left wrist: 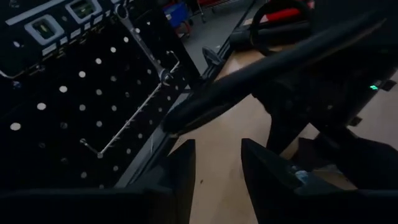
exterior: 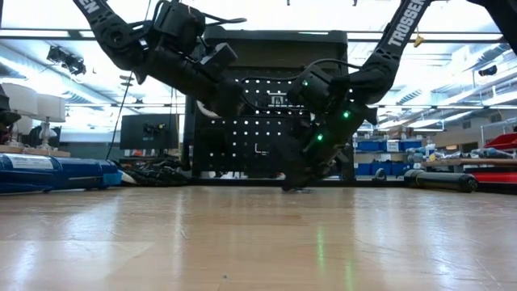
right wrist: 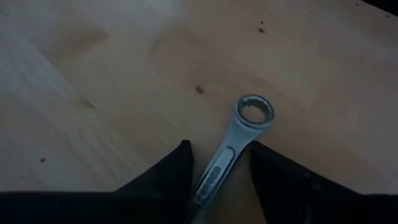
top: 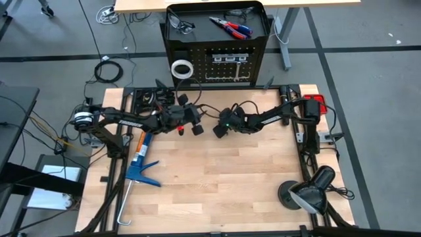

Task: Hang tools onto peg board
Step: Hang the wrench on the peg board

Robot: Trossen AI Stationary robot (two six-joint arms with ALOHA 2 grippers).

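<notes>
From above, both arms meet near the middle of the wooden bench [top: 217,191], the left pincer [top: 195,122] and the right pincer [top: 219,129] close together just in front of the peg board [top: 217,49], which stands upright at the bench's far edge with pliers [top: 230,27] and safety glasses [top: 181,25] lying on its top tray; a blue caulking gun [top: 140,164] lies at the left side. At table height the right pincer [exterior: 295,179] reaches down to the bench surface before the board's holes. The left wrist view shows the left fingers [left wrist: 186,168] spread with nothing between them — open. The right wrist view shows a silver wrench [right wrist: 239,140] lying between the right fingers [right wrist: 171,171], ring end outward; they are closing around its shank, though contact is hard to confirm.
</notes>
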